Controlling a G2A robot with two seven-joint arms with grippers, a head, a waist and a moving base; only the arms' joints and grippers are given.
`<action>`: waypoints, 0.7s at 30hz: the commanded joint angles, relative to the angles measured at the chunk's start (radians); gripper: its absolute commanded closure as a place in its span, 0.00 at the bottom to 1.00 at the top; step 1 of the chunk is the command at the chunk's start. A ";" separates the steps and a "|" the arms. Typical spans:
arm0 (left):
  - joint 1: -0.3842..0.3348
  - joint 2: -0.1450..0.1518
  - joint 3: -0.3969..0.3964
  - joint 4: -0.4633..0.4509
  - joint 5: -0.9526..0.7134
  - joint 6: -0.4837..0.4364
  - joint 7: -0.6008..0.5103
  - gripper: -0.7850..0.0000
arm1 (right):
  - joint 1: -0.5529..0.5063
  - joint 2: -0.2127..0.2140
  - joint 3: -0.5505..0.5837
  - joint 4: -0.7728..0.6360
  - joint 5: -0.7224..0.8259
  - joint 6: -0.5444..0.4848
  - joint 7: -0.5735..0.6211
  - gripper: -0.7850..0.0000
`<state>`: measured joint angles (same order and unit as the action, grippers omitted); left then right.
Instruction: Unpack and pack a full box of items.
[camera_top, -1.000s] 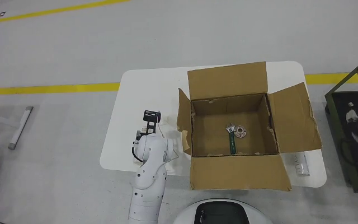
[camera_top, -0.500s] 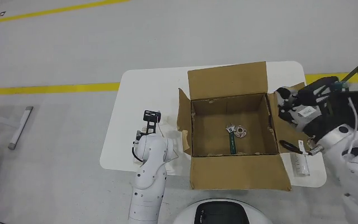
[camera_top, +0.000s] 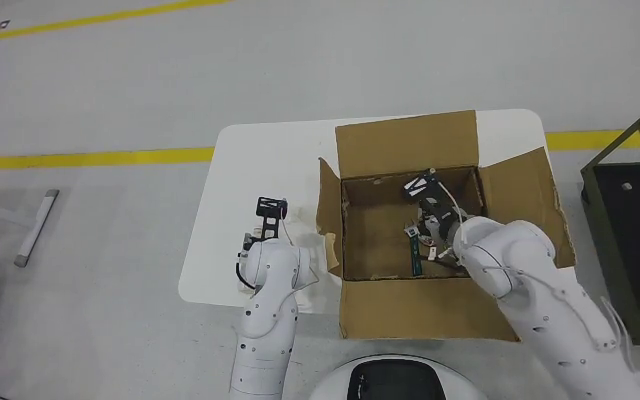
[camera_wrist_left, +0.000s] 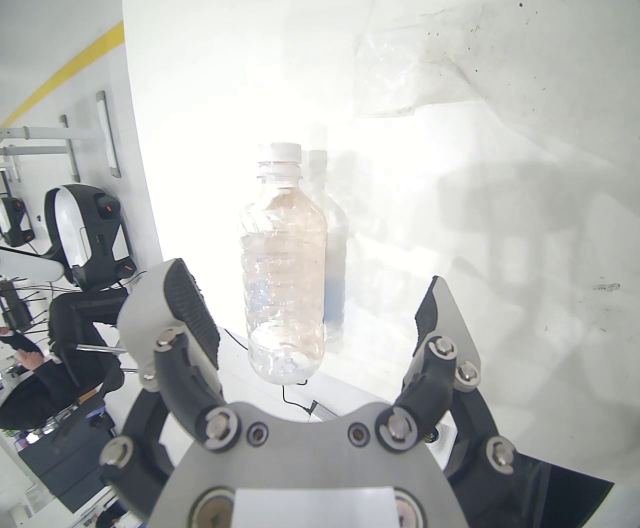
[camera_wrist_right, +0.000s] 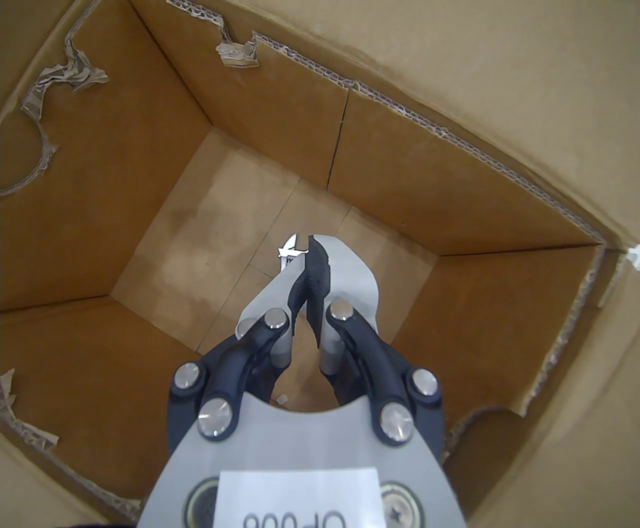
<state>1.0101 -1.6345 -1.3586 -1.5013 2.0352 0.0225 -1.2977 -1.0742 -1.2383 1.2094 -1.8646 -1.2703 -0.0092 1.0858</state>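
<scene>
- Green-handled tool (camera_top: 416, 262), in the box (camera_top: 400, 300): in plain view from above; behind the right end effector (camera_wrist_right: 306, 252) in its wrist view, silver tip alone exposed.
- Clear bag (camera_wrist_left: 395, 75), on the surface (camera_wrist_left: 500, 160): outline lost in glare.
- Dark green bin (camera_top: 605, 215), right: cut by the picture's edge.

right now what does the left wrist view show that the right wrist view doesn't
Left wrist view: a clear bottle with a white cap and a plastic bag on the white table, ahead of the open left tool.

Right wrist view: the inside of the cardboard box, with the shut right tool pointing at its floor and a metal tip just past it.

Shared: each has its own tool in the foreground; no object appears in both.
</scene>
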 joint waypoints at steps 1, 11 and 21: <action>0.000 0.000 0.000 0.000 0.000 0.000 0.000 0.00 | -0.001 0.000 0.001 -0.002 0.001 -0.001 -0.001 1.00; 0.000 0.000 0.000 0.000 0.000 0.000 0.000 0.00 | -0.007 0.006 -0.035 -0.007 -0.156 -0.046 0.067 1.00; 0.000 0.000 0.000 0.000 0.000 0.000 0.000 0.00 | 0.152 -0.033 -0.182 0.184 -0.198 -0.007 0.275 0.88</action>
<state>1.0101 -1.6345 -1.3586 -1.5013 2.0352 0.0225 -1.2977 -0.9394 -1.2684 1.0370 -1.6991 -1.4688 -0.0151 1.3410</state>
